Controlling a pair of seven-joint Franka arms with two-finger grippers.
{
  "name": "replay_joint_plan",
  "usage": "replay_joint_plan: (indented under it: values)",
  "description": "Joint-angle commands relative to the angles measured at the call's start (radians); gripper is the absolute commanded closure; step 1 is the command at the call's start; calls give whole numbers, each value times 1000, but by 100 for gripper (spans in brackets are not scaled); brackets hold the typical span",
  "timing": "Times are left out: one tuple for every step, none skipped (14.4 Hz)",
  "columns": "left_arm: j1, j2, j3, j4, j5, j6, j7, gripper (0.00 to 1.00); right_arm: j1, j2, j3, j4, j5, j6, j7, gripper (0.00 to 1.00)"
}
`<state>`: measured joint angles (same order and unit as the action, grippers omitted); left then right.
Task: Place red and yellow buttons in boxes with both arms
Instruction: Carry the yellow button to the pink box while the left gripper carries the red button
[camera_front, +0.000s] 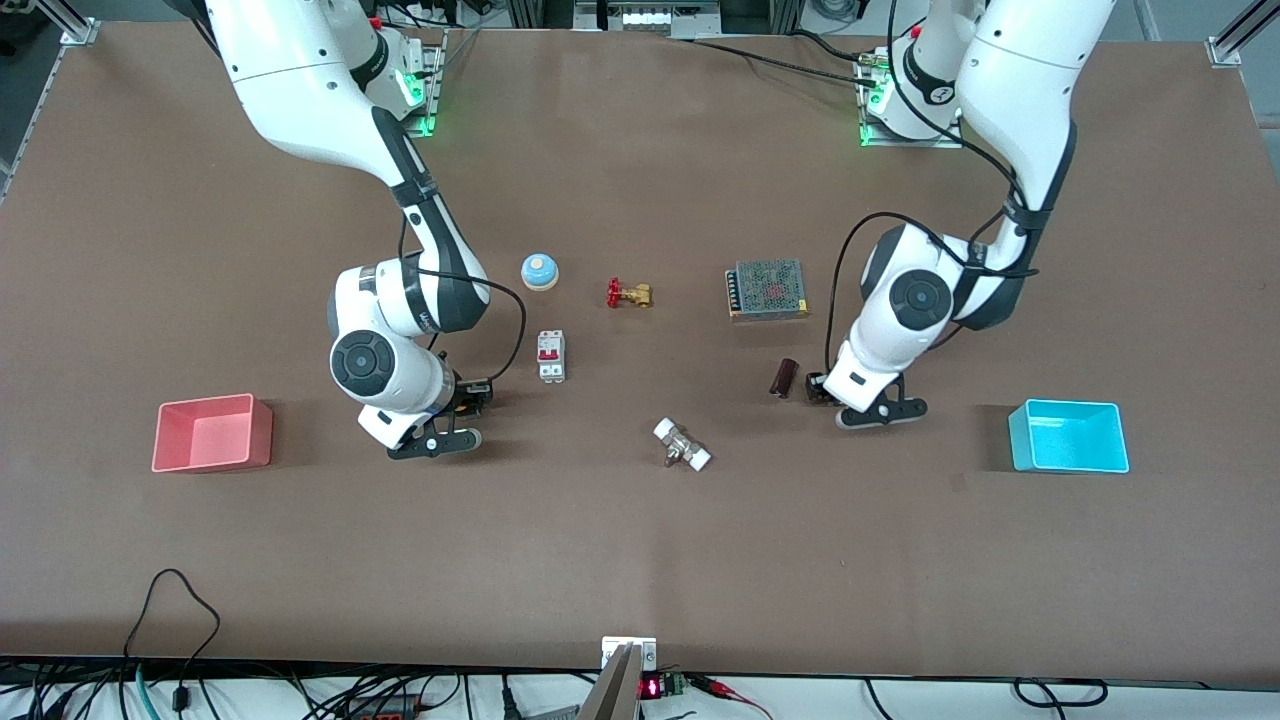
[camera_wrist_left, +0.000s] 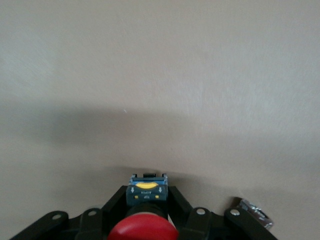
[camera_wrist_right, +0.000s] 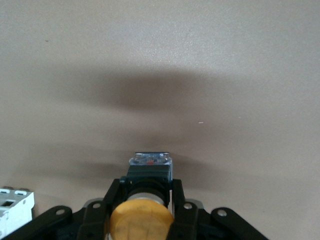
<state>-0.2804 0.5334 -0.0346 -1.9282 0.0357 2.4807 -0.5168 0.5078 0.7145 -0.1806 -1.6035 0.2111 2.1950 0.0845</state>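
Left claw (camera_wrist_left: 147, 192) first: clenched on the red button (camera_wrist_left: 142, 231), cap toward the wrist camera and dark body poking out past the fingertips. Same deal with the right claw (camera_wrist_right: 150, 186), clamped around the yellow button (camera_wrist_right: 141, 222). Both sitting low over the surface (camera_front: 640, 560); can't tell if the buttons are off it yet or just touching.

Progress-wise, looks like roughly halfway. Grabbing part reads as done for both. Dropping-off part not done at all: nothing inside the pink-red box (camera_front: 213, 460), nothing inside the cyan box (camera_front: 1066, 404). Pink-red one well apart from the right claw, out toward the right arm's end of the surface. Cyan one well apart from the left claw, toward the left arm's end. Guessing each claw just needs to lift, carry over to its closest box and let go. No clue from here whether colours are meant to match boxes.

Head count, big to small:
- 2 arms, one claw each
- 2 boxes, both empty
- 1 mesh-topped metal block (camera_front: 768, 290), near the left claw
- 1 white breaker (camera_front: 551, 356), just beside the right claw
- 1 blue dome (camera_front: 539, 271) with a yellow base
- 1 white-ended fitting (camera_front: 682, 445), between the two claws
- 1 red-handled valve (camera_front: 629, 293)
- 1 small dark cylinder (camera_front: 783, 377), just beside the left claw
- 2 buttons, one red, one yellow, one per claw
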Motion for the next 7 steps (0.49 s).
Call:
replay_joint_plan:
  values:
    - [75,-50,1,99,24,-175,93,99,3,13,-5,19,10,2,11,61]
    - [107,-65,1,104,26,-187,136,99,0,13,-5,19,10,2,6,61]
    - [150,-79,1,103,26,-189,183,99,-3,11,-5,19,10,2,0,61]
    - [186,-87,1,103,26,-189,234,99,-5,10,-7,19,10,2,4,63]
    - [223,-89,1,104,26,-189,288,99,-3,8,-8,19,7,2,1,66]
    - [262,-89,1,106,24,-189,344,99,-5,5,-10,19,7,2,0,68]
    - [294,-87,1,107,24,-187,392,99,-6,3,-13,19,5,2,-5,69]
